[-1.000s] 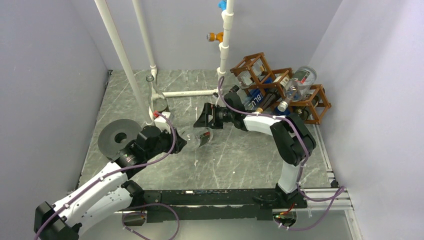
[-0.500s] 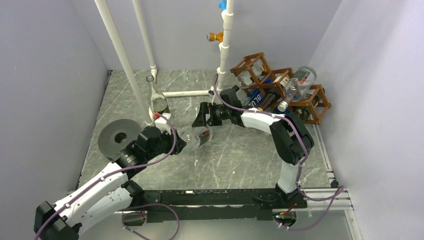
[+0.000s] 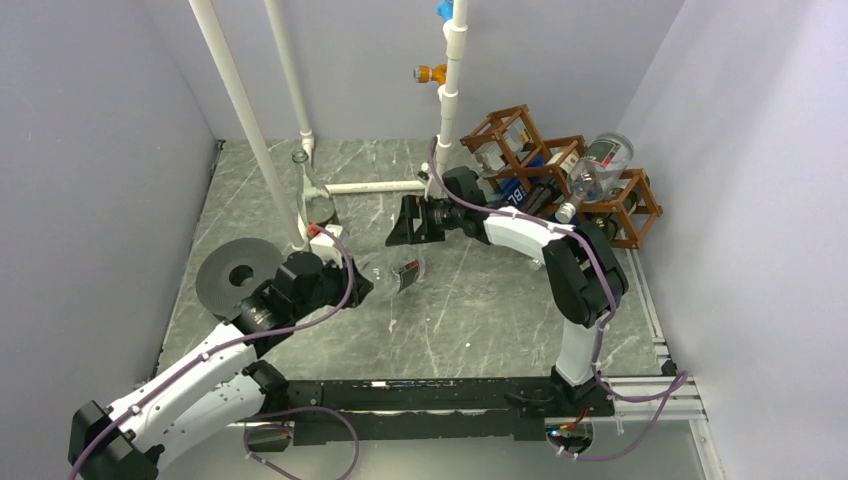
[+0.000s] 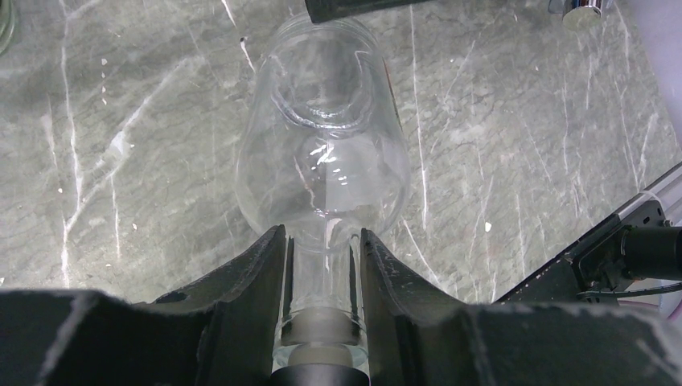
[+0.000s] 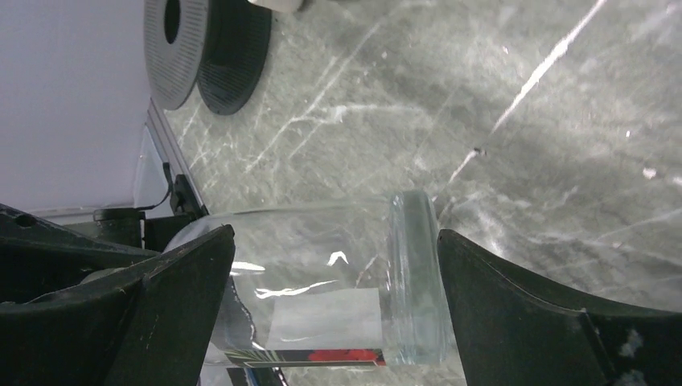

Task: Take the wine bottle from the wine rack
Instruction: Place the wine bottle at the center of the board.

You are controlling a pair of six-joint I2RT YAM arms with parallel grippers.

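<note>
A clear glass wine bottle (image 3: 400,272) with a red-and-dark label lies on its side low over the marble table, away from the wine rack (image 3: 650,206) at the back right. My left gripper (image 4: 322,257) is shut on the bottle's neck, and the body (image 4: 326,153) points away from it. My right gripper (image 3: 402,222) hovers open just beyond the bottle's base. In the right wrist view the base end of the bottle (image 5: 338,310) shows between the wide-spread fingers of my right gripper (image 5: 334,241), and they do not touch it.
The rack holds a clear bottle with a red label (image 3: 598,168) and a blue-labelled one (image 3: 515,192). A black disc (image 3: 237,275) lies by my left arm. A glass flask (image 3: 315,200) and white pipes (image 3: 240,110) stand at the back.
My right gripper has drifted a little toward the back of the table, away from the bottle, still open. The left arm and the bottle have not moved.
</note>
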